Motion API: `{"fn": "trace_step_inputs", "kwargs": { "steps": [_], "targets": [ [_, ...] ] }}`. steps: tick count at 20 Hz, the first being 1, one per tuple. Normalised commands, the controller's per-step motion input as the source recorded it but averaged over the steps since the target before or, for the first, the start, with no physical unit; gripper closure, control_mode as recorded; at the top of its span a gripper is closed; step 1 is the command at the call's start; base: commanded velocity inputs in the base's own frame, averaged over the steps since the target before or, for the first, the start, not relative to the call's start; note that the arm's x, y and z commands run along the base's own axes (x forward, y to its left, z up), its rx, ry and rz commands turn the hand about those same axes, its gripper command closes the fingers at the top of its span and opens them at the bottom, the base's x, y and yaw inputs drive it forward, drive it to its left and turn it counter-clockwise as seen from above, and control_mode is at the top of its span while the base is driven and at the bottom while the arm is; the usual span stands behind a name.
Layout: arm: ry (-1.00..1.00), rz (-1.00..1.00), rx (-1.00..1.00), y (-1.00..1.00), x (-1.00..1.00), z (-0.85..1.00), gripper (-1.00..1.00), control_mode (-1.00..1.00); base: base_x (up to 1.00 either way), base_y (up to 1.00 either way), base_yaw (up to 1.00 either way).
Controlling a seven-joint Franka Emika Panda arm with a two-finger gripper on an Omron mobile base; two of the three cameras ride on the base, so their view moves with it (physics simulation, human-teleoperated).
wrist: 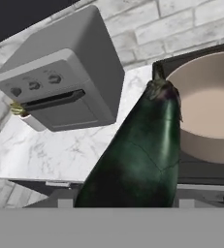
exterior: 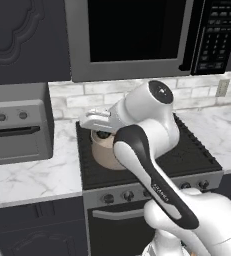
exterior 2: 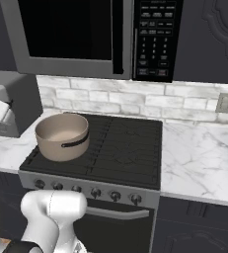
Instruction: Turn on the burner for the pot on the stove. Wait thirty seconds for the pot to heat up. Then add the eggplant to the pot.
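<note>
Gripper: clamps the eggplant between partly closed jaws, hangs at centre left of the left base view, just above and left of the pot. In the hand view, shows the eggplant running from bottom centre up to the pot's near rim, overlapping it on the right. Sits on the stove's left front grate, the pot, empty inside. No flame or glow to see under it; cannot tell from the knobs whether the burner is on. Judging by the carried eggplant, puts the knob and waiting steps as probably done. Leaves the last step: bring the eggplant over the pot's mouth and release it. Stands upper left of the hand view, on the counter, a toaster oven.
</note>
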Motion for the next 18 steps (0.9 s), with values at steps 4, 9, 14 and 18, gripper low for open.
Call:
{"fn": "trace_step_inputs", "kwargs": {
  "steps": [4, 9, 14, 18],
  "targets": [
    [0.04, 0.0, 0.0, -0.48, 0.0, -0.01, 1.0, -1.0, 0.0, 0.0, 0.0],
    [0.02, 0.0, 0.0, -0.44, 0.0, -0.07, 1.0, -1.0, 0.0, 0.0, 0.0],
    [0.0, 0.0, 0.0, -0.39, 0.06, -0.34, 1.0, -1.0, 0.0, 0.0, 0.0],
    [0.0, 0.0, 0.0, -0.24, 0.11, -0.22, 1.0, -1.0, 0.0, 0.0, 0.0]
  ]
}}
